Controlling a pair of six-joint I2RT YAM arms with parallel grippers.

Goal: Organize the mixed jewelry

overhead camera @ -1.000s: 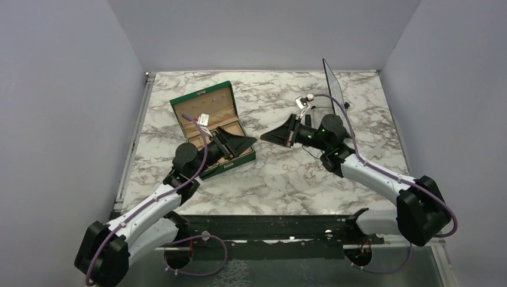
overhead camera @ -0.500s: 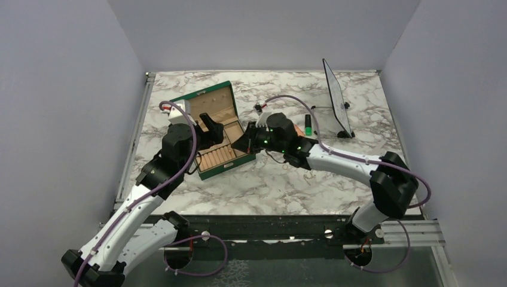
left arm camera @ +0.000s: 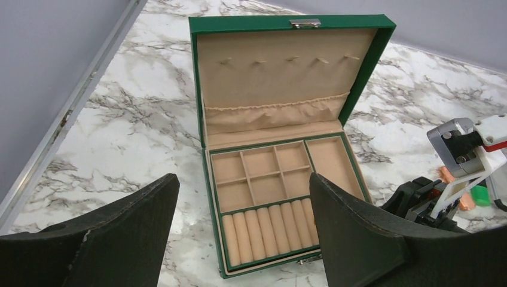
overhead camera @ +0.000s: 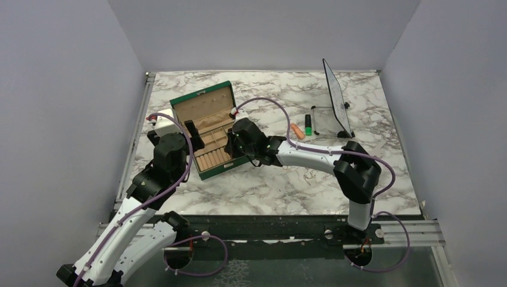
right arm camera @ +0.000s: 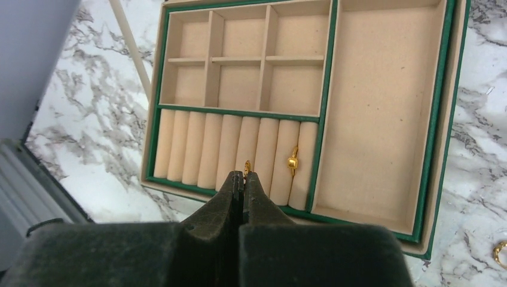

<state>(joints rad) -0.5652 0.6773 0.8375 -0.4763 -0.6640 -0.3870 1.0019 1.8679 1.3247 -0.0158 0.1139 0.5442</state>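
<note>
Right pincer (right arm camera: 242, 176), maybe gripping ring (right arm camera: 247, 165), overlaps box (right arm camera: 382, 119).

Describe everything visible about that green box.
The green box sits open on the marble table, lid leaning back, silver clasp on its edge. Tan lining: lid pocket, six small cells, one long cell, a front row of ring rolls holding one gold ring. The right hand, closed on a small gold piece, hangs over those rolls.

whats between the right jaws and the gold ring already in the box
Only beige padded rolls of the box, in the right wrist view. The right gripper, shut on a small gold piece, is close to the gold ring.
</note>
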